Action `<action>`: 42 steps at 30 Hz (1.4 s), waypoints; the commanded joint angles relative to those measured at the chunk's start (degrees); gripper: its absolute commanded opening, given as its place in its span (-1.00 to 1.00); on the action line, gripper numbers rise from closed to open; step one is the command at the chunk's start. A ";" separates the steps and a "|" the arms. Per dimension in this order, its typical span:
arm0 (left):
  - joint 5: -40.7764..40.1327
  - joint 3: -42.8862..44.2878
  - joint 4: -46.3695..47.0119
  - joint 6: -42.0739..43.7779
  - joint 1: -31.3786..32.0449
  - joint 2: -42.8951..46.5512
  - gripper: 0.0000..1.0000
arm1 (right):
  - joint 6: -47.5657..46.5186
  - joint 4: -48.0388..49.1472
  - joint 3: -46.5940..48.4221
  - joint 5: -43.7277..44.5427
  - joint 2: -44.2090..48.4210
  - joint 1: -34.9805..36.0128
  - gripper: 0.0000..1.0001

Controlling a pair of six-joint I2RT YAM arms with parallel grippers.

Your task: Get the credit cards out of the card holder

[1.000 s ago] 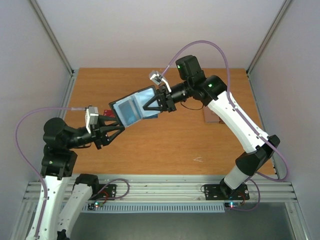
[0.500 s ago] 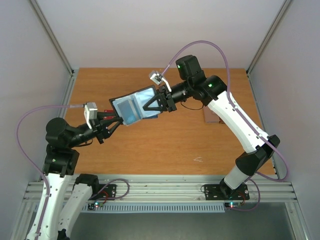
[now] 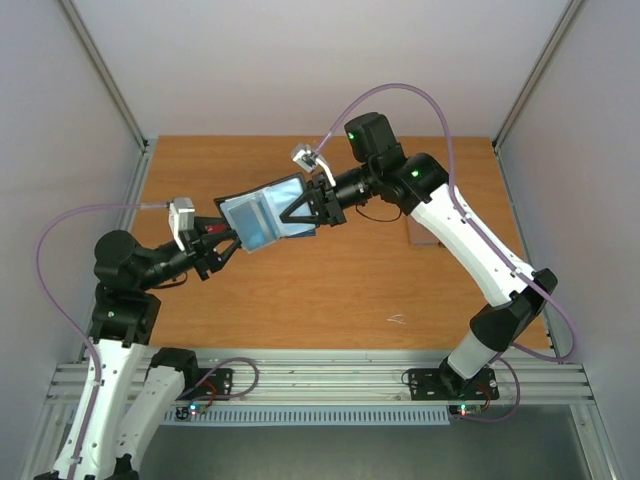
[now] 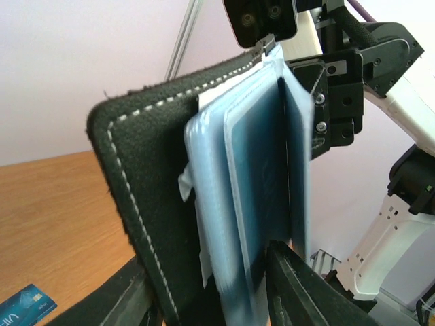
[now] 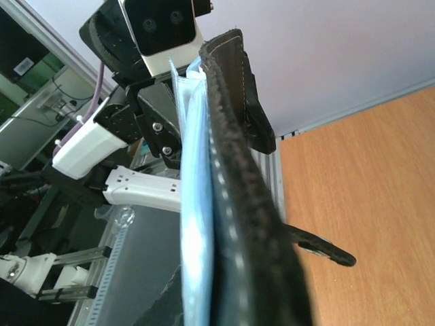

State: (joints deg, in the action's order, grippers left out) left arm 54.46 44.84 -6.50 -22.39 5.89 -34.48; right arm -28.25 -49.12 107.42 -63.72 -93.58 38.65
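I see the card holder (image 3: 262, 215) open, aloft over the table (image 3: 330, 290), left of centre; black outside, pale blue pockets; right gripper (image 3: 290, 212) clamps its right edge; left gripper (image 3: 232, 243) straddles its near-left corner, and I cannot tell whether it grips.

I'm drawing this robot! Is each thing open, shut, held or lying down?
Black folding card holder with pale blue pockets: open, held aloft.
Right gripper: shut on the card holder.
Left gripper: jaws astride the holder's edge, grip unclear.
Bright blue plastic card: lying flat.

Open black card holder (image 3: 262, 215) aloft; blue credit card (image 4: 24, 307) on table (image 3: 300, 300)
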 commanded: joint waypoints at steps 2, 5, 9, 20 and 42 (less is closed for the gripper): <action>-1.47 -0.18 4.27 -2.57 0.76 -1.04 -0.18 | 0.25 2.23 2.36 1.64 -1.54 2.16 -0.98; -1.26 -0.49 5.85 -3.71 1.35 -1.79 -0.14 | -0.72 1.29 3.55 3.43 -2.92 3.76 -0.97; -0.49 -0.87 5.89 -3.78 2.42 -2.07 -0.43 | -0.12 2.08 4.35 5.40 -4.56 4.27 -0.75; -32.57 3.66 -23.08 18.05 2.81 -2.87 -0.99 | 7.41 2.27 0.71 23.06 -1.88 -4.27 -0.09; -10.49 0.84 -6.09 -0.94 0.19 -3.77 -0.99 | 9.63 20.86 -7.69 5.87 1.48 4.66 -0.41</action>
State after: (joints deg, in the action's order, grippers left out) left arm 27.62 50.00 -34.04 1.65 7.42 -40.95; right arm -21.50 -34.63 101.93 -54.06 -93.49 43.70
